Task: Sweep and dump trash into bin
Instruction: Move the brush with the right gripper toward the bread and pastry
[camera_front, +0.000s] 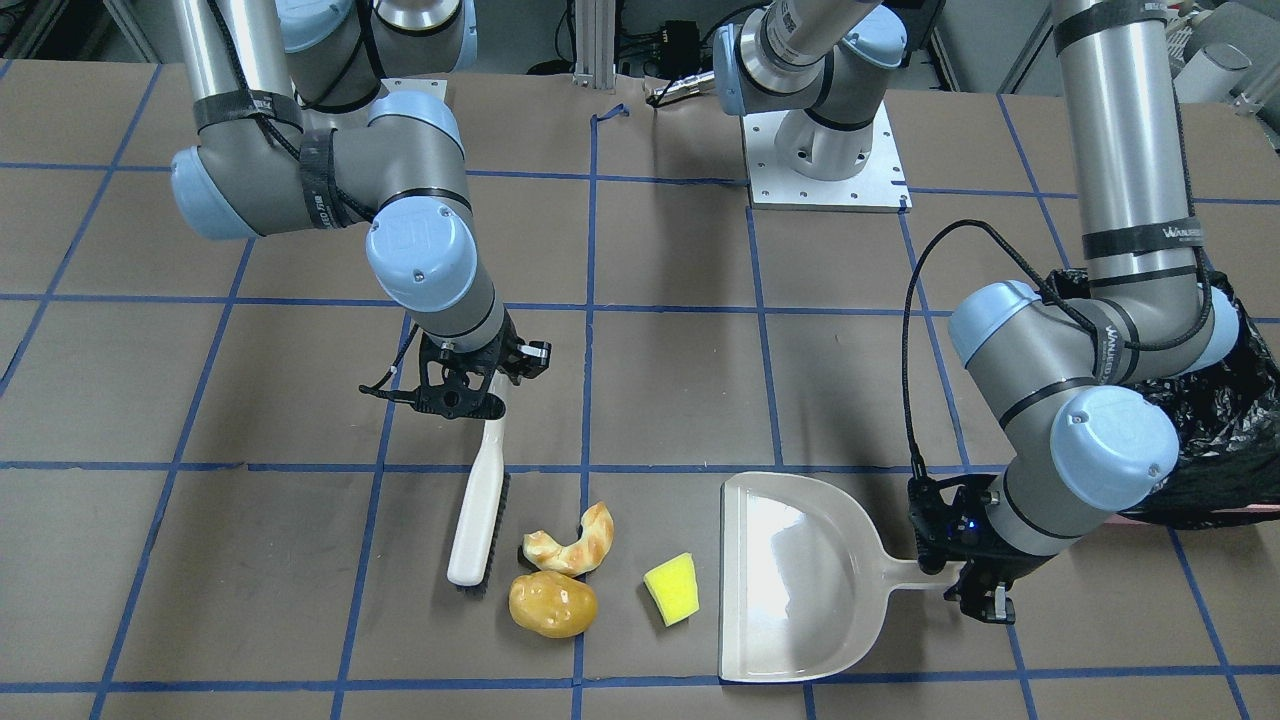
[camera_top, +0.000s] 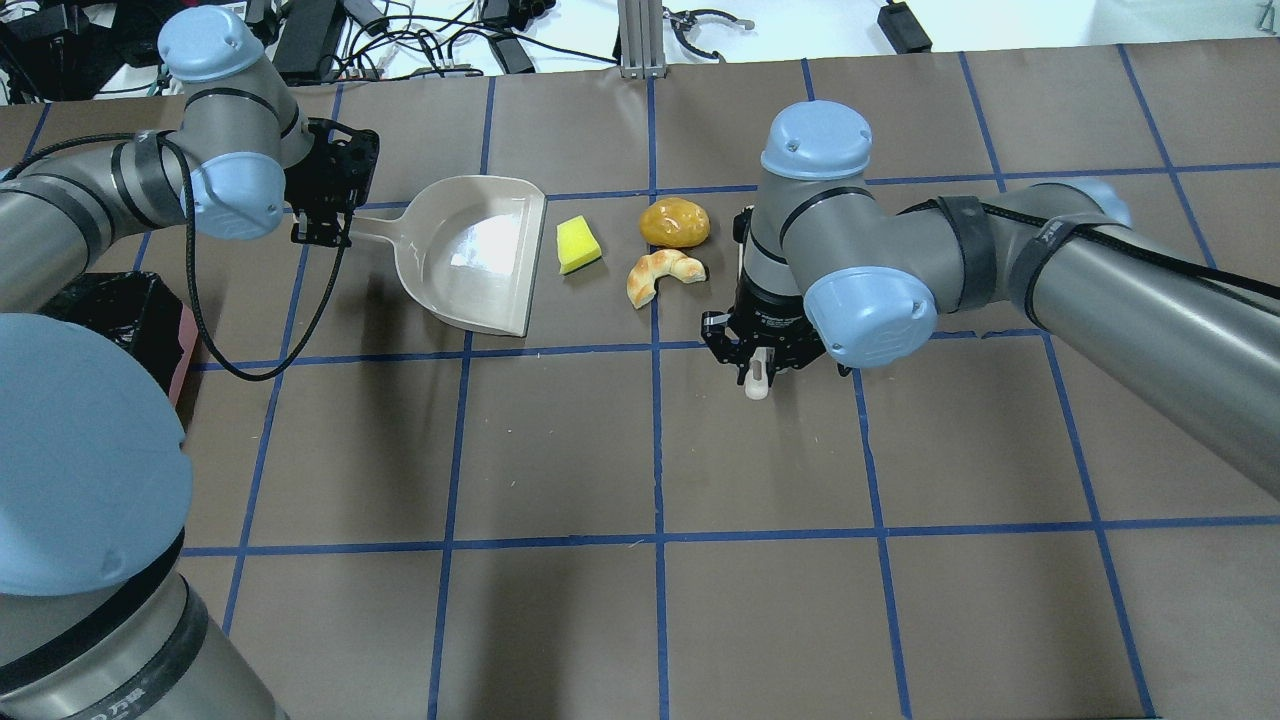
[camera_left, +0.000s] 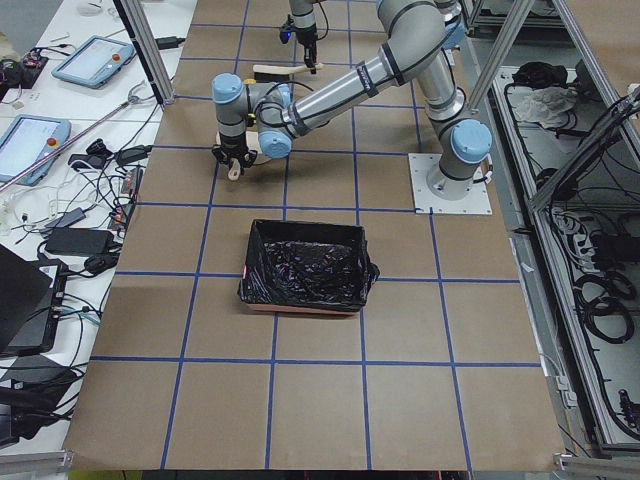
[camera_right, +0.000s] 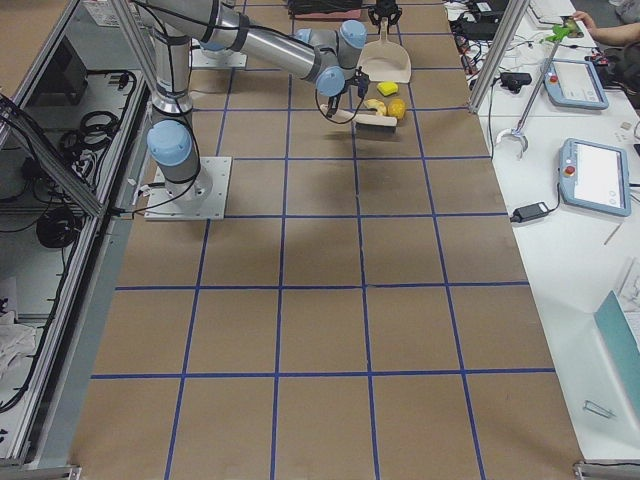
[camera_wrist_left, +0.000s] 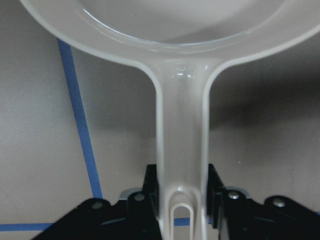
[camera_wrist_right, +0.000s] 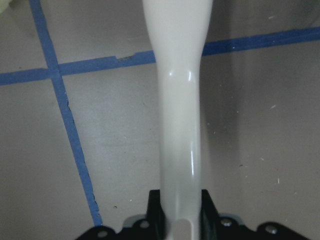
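Over on the robot's left side, the left jaws are clamped tight on the handle of the beige dustpan (camera_front: 800, 575), which lies flat with its mouth toward the trash, while the right jaws are closed around the handle of a white brush (camera_front: 478, 520). Brown paper with a blue tape grid covers the surface (camera_front: 660, 380), benches with tablets (camera_left: 95, 60) run alongside, and between brush and dustpan lie the croissant piece (camera_front: 575, 545), the golden-brown lump (camera_front: 552, 603) and the yellow sponge wedge (camera_front: 672, 588), the sponge just beside the pan's lip. Well apart from them, the pink-sided bin (camera_left: 300, 307) stands on the surface, lined with a crinkly black bag (camera_left: 310, 265).
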